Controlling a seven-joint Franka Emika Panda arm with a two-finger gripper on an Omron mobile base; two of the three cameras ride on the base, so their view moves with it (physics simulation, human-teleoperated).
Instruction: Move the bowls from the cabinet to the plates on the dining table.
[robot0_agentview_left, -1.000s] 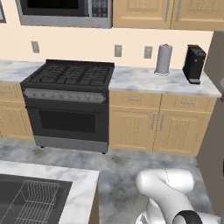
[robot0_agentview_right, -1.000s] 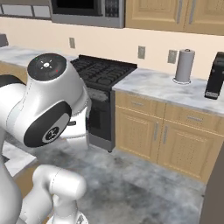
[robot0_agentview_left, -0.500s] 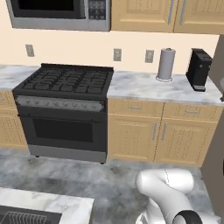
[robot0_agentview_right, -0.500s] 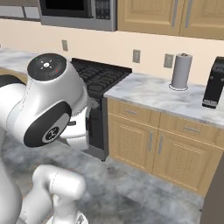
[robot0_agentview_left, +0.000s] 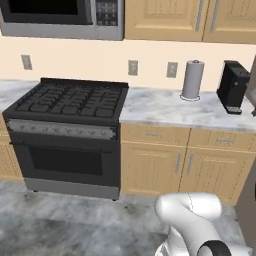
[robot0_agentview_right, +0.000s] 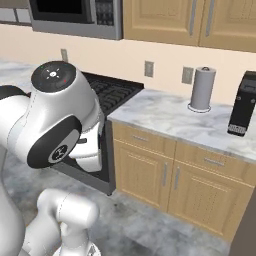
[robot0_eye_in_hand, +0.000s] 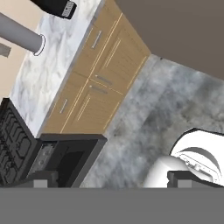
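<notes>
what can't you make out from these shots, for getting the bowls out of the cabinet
- Inside of the wall cabinet: its closed doors hide it in both base views, so bowls cannot be confirmed.
- Cabinet top: cut off by the upper edge.
- Stove front, right base view: covered by the arm.
- Black appliance, hand view: cut off by the top edge.

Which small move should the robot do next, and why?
Probably keep driving the base toward the wall cabinet: its doors are closed, no bowl is in sight, and the open gripper points down at the floor, holding nothing, well below the silver handles.
</notes>
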